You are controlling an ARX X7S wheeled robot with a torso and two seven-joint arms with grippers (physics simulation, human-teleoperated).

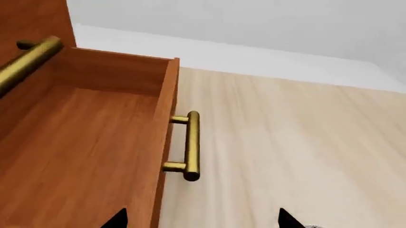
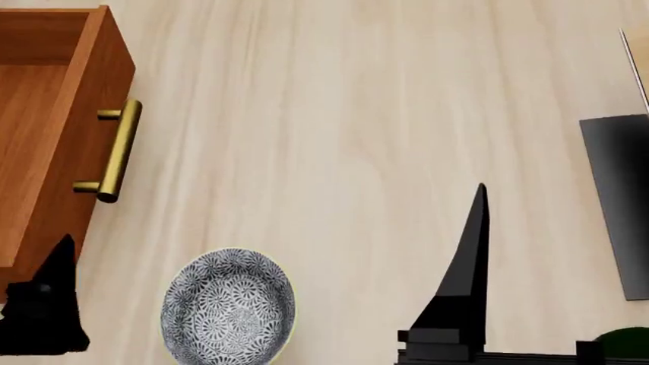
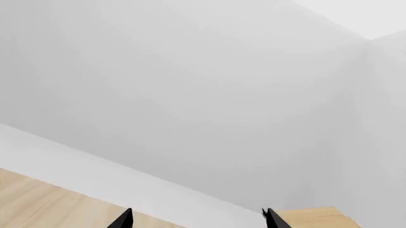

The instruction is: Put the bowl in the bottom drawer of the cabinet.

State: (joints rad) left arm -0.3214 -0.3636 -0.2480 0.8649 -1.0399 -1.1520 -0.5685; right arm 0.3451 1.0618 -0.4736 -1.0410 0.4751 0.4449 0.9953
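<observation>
The bowl (image 2: 228,308), white with a dense blue-grey pattern, stands upright on the pale wood floor near the bottom of the head view. The bottom drawer (image 2: 41,114) of the cabinet (image 1: 32,19) is pulled out to the bowl's left, its brass handle (image 2: 117,152) facing the floor space, and no object shows in the part of it in view. My left gripper (image 1: 203,221) hangs open over the drawer's front edge, holding nothing. Only its dark body (image 2: 45,304) shows in the head view, left of the bowl. My right gripper (image 3: 198,219) is open and empty, one finger (image 2: 469,258) rising right of the bowl.
An upper drawer's brass handle (image 1: 28,61) juts out above the open drawer. A dark flat panel (image 2: 618,205) stands at the right edge, and a green object (image 2: 624,342) sits in the bottom right corner. A white wall (image 3: 190,95) rises behind the floor.
</observation>
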